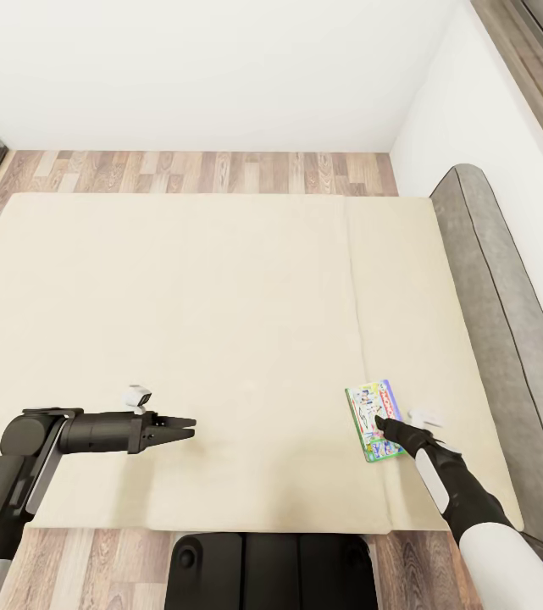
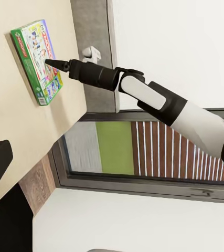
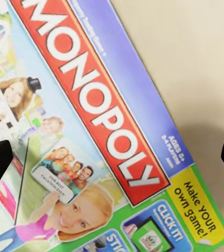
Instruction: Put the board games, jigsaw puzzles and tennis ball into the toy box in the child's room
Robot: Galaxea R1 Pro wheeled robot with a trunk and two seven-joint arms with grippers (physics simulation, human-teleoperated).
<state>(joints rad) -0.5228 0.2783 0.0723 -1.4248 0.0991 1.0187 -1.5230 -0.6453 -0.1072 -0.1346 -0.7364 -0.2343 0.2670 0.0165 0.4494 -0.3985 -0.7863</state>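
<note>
Hovering right gripper [image 1: 383, 421], fingers spread, directly over board game [image 1: 371, 415]; box's long axis runs 11-to-5; left gripper [image 1: 188, 426] open, well apart at 9.

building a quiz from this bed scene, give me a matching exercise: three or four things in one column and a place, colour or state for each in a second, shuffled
Things:
1. board game
2. left gripper
3. right gripper
4. headboard

Descriptions:
A. grey, along the bed's right edge
B. hovering over bare cream bedding, holding nothing
C. lying flat on the bed, green-edged box with a red title band
D. directly over the box lid

Pairs: 1-C, 2-B, 3-D, 4-A
</note>
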